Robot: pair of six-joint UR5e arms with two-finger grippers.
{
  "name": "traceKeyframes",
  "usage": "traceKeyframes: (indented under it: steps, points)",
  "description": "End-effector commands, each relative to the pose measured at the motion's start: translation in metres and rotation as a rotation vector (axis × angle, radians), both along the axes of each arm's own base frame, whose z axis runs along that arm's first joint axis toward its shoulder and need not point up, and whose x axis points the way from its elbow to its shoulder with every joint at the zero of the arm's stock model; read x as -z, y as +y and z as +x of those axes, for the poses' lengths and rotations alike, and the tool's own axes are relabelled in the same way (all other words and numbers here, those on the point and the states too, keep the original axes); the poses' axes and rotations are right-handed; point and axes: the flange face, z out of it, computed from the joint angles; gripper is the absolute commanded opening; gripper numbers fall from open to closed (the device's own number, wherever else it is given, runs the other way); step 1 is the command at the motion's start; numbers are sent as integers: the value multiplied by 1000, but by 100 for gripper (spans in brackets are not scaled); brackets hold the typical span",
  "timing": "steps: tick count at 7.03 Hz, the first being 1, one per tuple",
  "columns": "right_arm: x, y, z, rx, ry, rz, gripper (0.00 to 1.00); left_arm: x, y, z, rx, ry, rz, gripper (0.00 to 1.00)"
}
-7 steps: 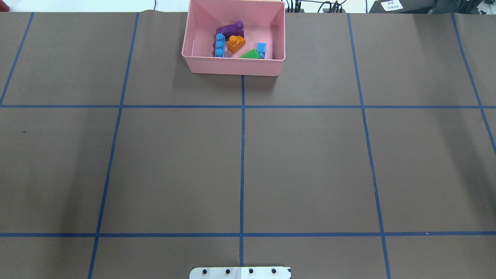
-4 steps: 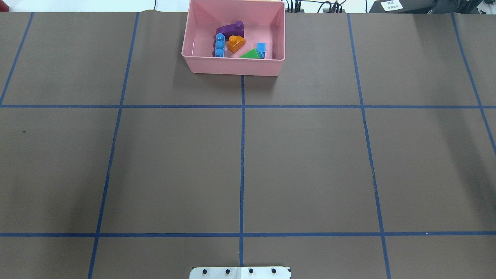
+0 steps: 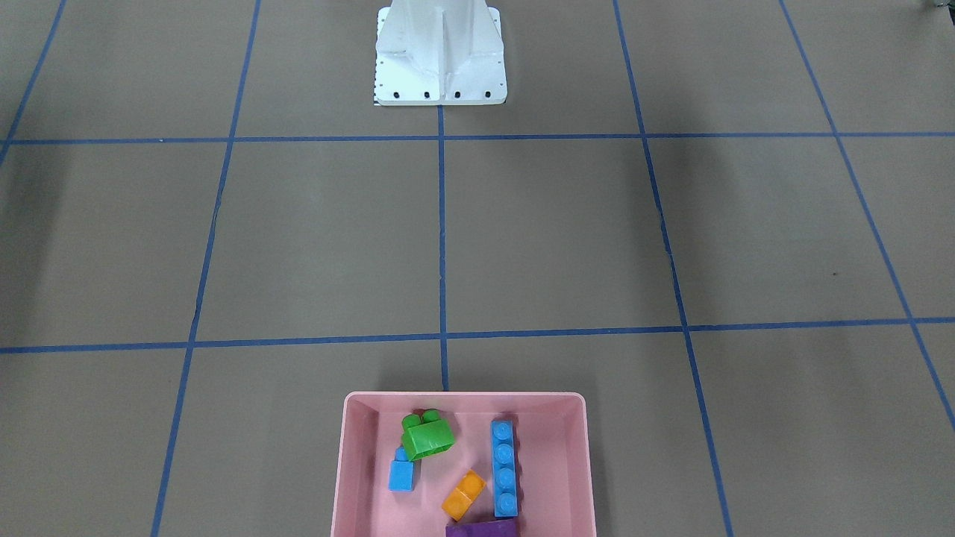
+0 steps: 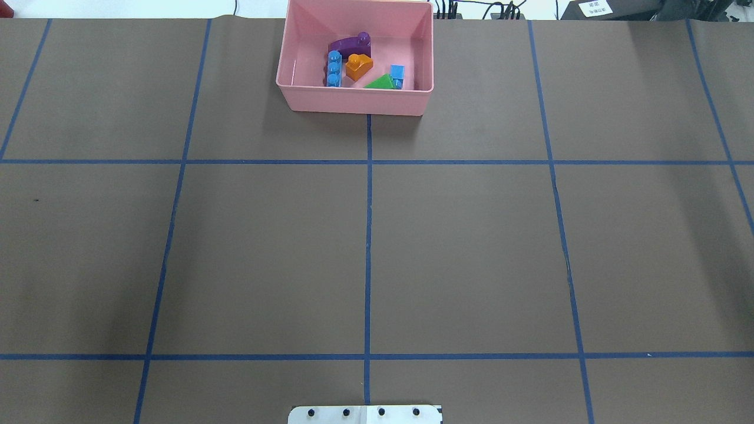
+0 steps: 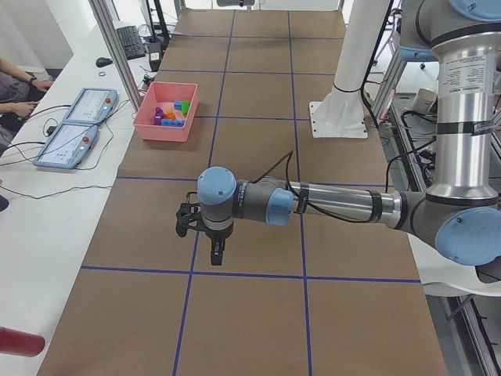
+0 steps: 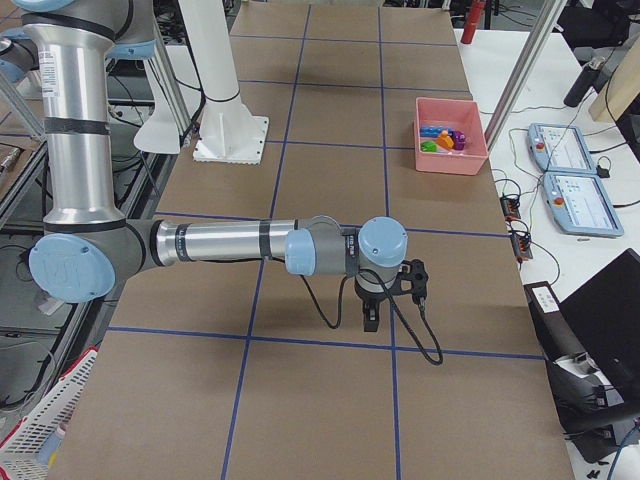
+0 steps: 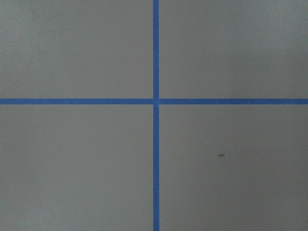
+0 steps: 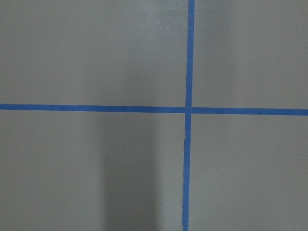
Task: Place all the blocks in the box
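I count all five blocks inside the box [image 4: 353, 103], which sits at the far edge of the table [image 4: 471, 247] from the base [image 3: 440, 71], on the centre tape line [image 4: 368, 235]. Its long axis runs across the table. Contents, front-facing view: green block [image 3: 427, 436] at the wall nearest the base, touching the small blue block [image 3: 401, 474]; long blue block [image 3: 504, 468] lying fore-and-aft; orange block [image 3: 463, 494] just beside it; purple block [image 3: 483, 529] at the outer wall, cut by the frame edge. I see no block on the table in any view. The left gripper [image 5: 217, 254] and right gripper [image 6: 369, 320] each hang fingers-down over a tape crossing towards opposite ends of the table, well apart from the box. Only the side cameras show them, so I cannot tell how far either is open; the wrist views show bare table and tape only. The box lies inboard and forward of both; I cannot tell which is nearer. Judgement: task complete; no further pick is needed.
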Motion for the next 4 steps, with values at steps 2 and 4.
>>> traceKeyframes:
  steps: [2, 4]
  points:
    - [-26, 36, 13, -31, 11, 63, 100, 2, 0, 0, 0, 0, 4, 100]
    - [-27, 38, 18, -43, 11, 64, 100, 0, 1, 0, 0, 0, 2, 100]
